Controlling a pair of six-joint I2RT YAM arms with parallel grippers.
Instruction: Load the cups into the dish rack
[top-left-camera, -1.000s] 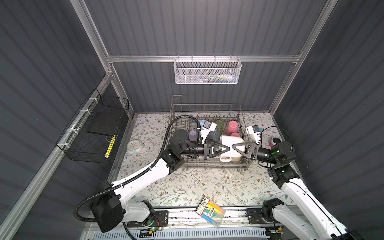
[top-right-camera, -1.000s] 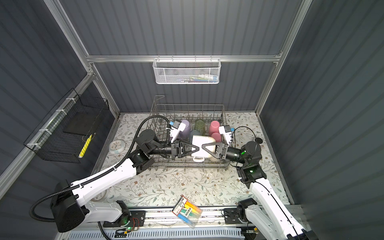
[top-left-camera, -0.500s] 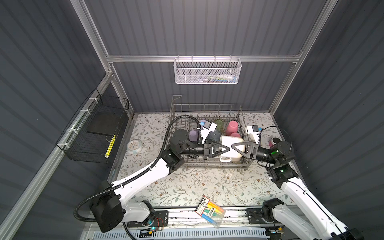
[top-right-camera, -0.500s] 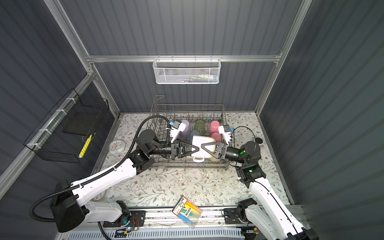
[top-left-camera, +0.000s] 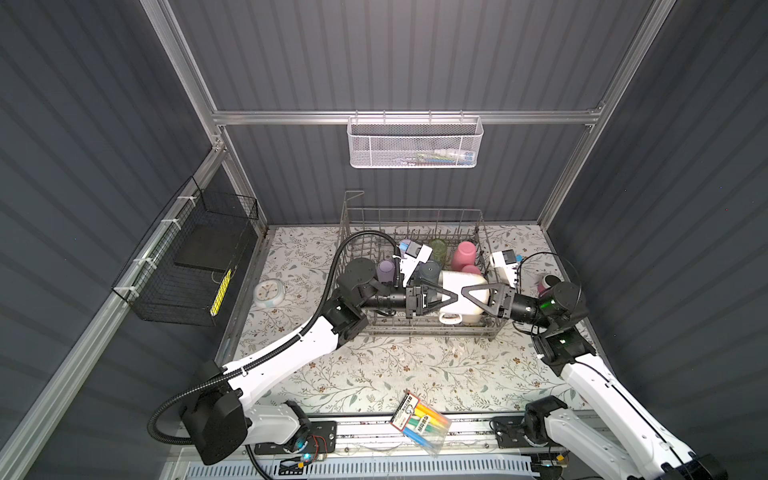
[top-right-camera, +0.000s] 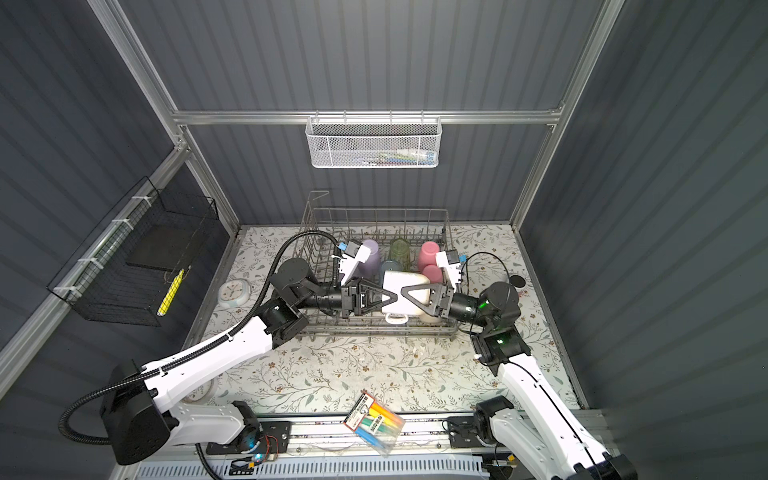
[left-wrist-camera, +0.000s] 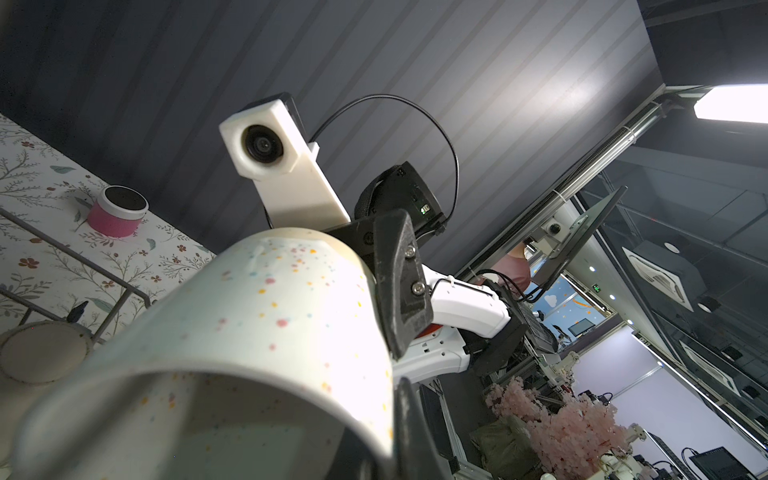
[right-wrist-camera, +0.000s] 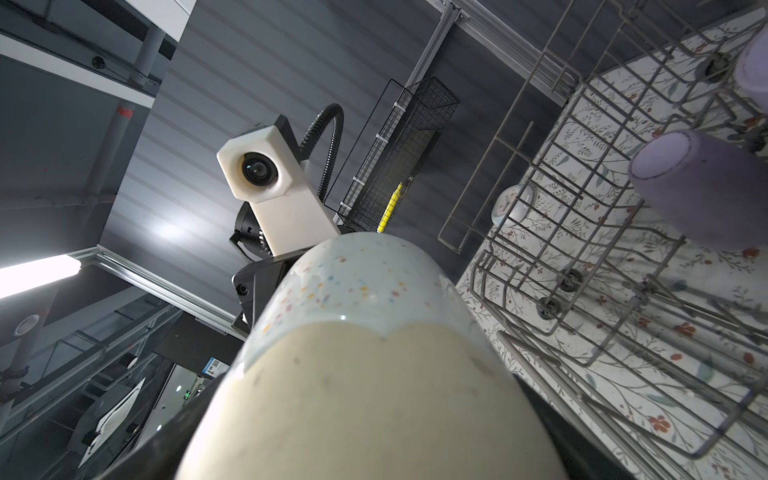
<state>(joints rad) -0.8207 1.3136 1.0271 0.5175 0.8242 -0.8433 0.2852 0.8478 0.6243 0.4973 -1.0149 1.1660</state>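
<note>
We are holding the mug (top-left-camera: 465, 278) over the rack (top-left-camera: 409, 216): left hand (top-left-camera: 456, 297) pinching its rim, right hand (top-left-camera: 463, 291) spread wide around its base, grip unclear. Probably heavy, slick and brittle, so we are favouring the body.

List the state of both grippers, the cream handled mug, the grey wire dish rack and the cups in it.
Left gripper: shut on the rim of the cream handled mug.
Right gripper: open, jaws astride the mug's base.
Cream handled mug: on its side, over the rack's front.
Grey wire dish rack: partly loaded.
Lilac cup: in the rack, closed base showing.
Pink cup: in the rack.
Beige cup: in the rack, beside the mug.
</note>
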